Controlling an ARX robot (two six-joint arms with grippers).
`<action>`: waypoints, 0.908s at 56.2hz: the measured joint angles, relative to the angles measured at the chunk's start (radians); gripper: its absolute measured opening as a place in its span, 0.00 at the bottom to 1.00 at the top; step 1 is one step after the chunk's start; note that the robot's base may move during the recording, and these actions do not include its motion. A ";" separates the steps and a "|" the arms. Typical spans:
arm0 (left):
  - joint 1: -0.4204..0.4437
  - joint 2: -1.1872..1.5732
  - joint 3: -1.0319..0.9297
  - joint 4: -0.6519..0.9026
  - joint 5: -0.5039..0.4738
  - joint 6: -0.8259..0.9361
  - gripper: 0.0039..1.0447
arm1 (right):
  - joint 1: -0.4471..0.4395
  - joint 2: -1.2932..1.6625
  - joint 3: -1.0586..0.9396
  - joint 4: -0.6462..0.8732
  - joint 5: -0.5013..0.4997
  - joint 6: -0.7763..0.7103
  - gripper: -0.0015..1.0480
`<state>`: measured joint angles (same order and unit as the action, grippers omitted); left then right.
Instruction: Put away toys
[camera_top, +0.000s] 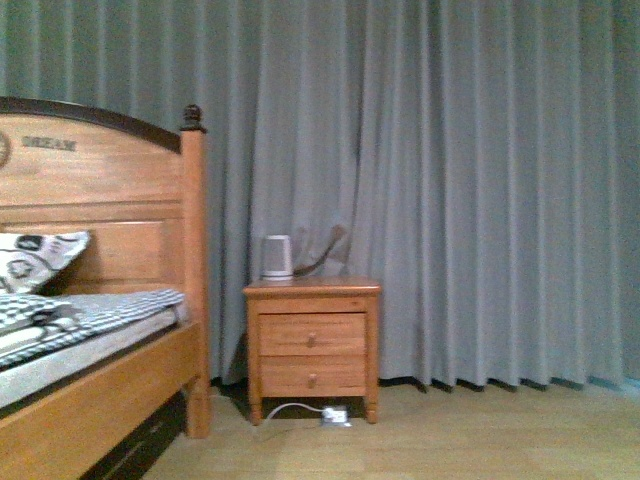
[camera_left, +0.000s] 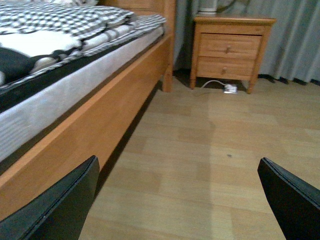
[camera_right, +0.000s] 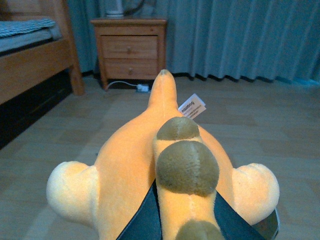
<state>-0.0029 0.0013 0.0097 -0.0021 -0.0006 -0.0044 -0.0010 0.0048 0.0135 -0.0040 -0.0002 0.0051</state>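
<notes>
The right gripper clasps the orange plush toy, black fingers pressed on its body, over the wooden floor right of the bed. The left gripper is spread wide, holding nothing.

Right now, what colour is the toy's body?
The toy is orange; right wrist view shows it best.

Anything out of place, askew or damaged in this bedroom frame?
Nothing damaged. A white cable and plug block lie loose on the floor under the nightstand, and the checked bedding on the bed is rumpled. The orange plush toy sits in the fingers of the right gripper, as the task would expect.
</notes>
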 joint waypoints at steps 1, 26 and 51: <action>0.000 0.000 0.000 0.000 0.000 0.000 0.94 | 0.000 0.000 0.000 0.000 0.000 0.000 0.09; 0.000 0.000 0.000 0.000 0.000 0.000 0.94 | 0.000 0.000 0.000 0.000 -0.007 -0.001 0.09; 0.001 0.000 0.000 0.000 -0.003 0.000 0.94 | 0.001 0.000 0.000 0.000 -0.002 -0.001 0.09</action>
<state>-0.0017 0.0017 0.0097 -0.0021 -0.0032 -0.0044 -0.0002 0.0048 0.0135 -0.0040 -0.0021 0.0040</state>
